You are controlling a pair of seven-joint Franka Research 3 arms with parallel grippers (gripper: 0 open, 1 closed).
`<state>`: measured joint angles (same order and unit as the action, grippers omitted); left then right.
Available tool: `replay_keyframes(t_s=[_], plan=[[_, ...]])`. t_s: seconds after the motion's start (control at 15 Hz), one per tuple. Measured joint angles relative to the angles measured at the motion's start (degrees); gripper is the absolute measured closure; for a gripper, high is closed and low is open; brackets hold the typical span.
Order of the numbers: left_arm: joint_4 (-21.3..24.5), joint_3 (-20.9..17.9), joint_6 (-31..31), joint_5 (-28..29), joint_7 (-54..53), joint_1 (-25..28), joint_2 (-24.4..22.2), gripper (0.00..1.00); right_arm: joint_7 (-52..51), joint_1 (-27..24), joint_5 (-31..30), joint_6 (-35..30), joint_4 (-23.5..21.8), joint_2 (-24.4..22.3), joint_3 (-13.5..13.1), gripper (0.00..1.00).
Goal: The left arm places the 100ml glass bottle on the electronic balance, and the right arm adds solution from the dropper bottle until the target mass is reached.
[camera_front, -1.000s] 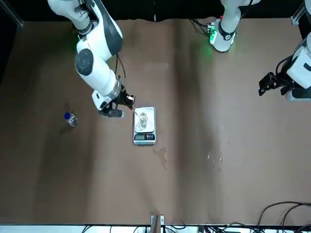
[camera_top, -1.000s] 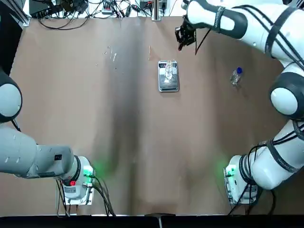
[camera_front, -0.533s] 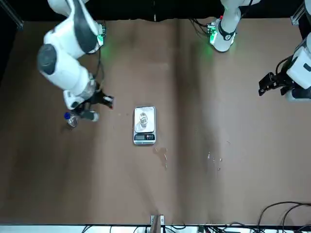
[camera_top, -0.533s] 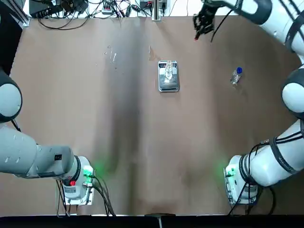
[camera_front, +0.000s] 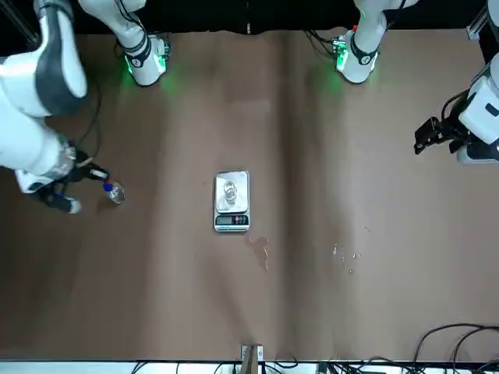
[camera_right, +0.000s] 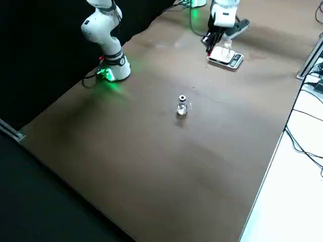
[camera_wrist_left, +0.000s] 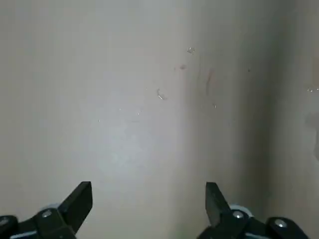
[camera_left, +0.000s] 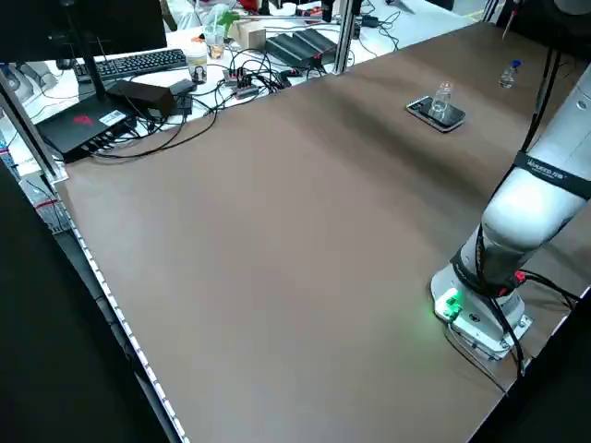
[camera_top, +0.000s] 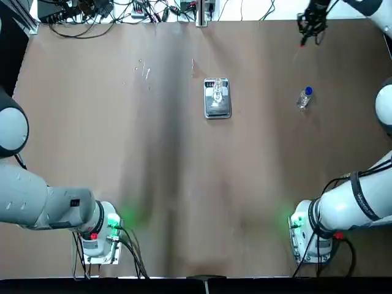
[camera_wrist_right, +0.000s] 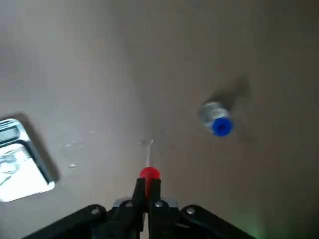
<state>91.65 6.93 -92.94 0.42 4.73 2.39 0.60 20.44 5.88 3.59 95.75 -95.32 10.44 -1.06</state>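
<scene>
We held the right gripper [camera_wrist_right: 147, 191], fingers clamped on the red-tipped dropper [camera_wrist_right: 148, 169], near the desk's far right corner; left gripper [camera_wrist_left: 148, 206] fingers stood apart.

The right arm [camera_front: 35, 86] has swung away from the electronic balance [camera_top: 217, 98]; a second ago the right gripper [camera_top: 308, 21] hung just beside the balance's far corner, half a second ago it was farther off toward the table's right side, and it is now well apart from the balance, beyond the dropper bottle [camera_top: 304, 98] at the far edge; it has carried the red-tipped dropper [camera_wrist_right: 149, 172] along, pinched between its fingers, so the dropper is no longer near the balance.
</scene>
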Motion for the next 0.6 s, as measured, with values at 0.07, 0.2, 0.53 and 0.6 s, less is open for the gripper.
replay_keyframes(t_s=[0.07,0.2,0.53,0.6], plan=[[0.0,0.0,0.0,0.0,0.0,0.0,0.0,0.0,-2.0,-2.0,-0.7,-0.1,-0.2,0.0,0.0,0.95],[0.0,0.0,0.0,0.0,0.0,0.0,0.0,0.0,-8.0,-7.1,-1.8,-0.1,-0.7,0.0,-0.1,0.95],[0.0,0.2,0.0,0.0,0.0,-0.1,0.0,0.0,-18.3,-13.4,-1.9,0.8,-3.4,-1.1,-0.1,0.95],[0.0,0.3,0.0,0.0,0.0,-0.1,0.0,0.0,-19.2,-14.0,-1.9,2.5,-5.1,-1.8,-0.1,0.95]])
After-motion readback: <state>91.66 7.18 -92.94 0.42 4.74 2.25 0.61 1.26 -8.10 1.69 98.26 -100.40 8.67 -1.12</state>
